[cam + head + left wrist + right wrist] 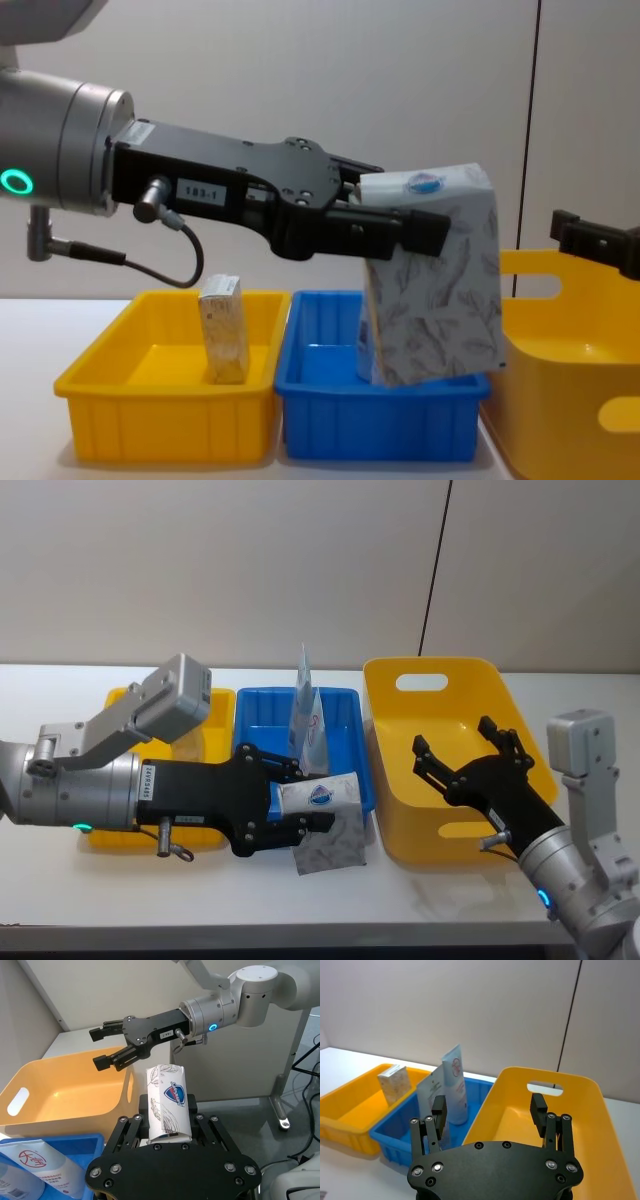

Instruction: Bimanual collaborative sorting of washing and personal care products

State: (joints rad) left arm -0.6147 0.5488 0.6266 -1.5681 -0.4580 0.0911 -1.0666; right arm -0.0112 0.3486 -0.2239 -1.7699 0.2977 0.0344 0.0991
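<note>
Head view: the large white leaf-print pouch [335, 845] was seen clamped near one end in the left gripper [290, 800]. It was held clear of the table at the near right corner of the blue bin [262, 694], just beside the large yellow bin [440, 665]. From the chest cam the pouch [440, 300] was shown hanging w/ its lower edge approx. level w/ the blue bin's [380, 420] rim, not set down in any bin. The right gripper [455, 742] was held over the large yellow bin, jaws spread wide w/ nothing between them, turned toward the pouch but apart from it.

Part of the sorting was judged done. A beige carton [224, 330] was stood upright in the small yellow bin [160, 415], and slim tubes [454, 1085] were stood in the blue bin. No product was visible on the exposed floor of the large yellow bin.

Progress was est. at past the midpoint, w/ the pouch as the item in play. What was left was judged to be a hand-over to the right gripper or a drop into the large yellow bin, then release. Whether more products were waiting out of shot could not be told.
</note>
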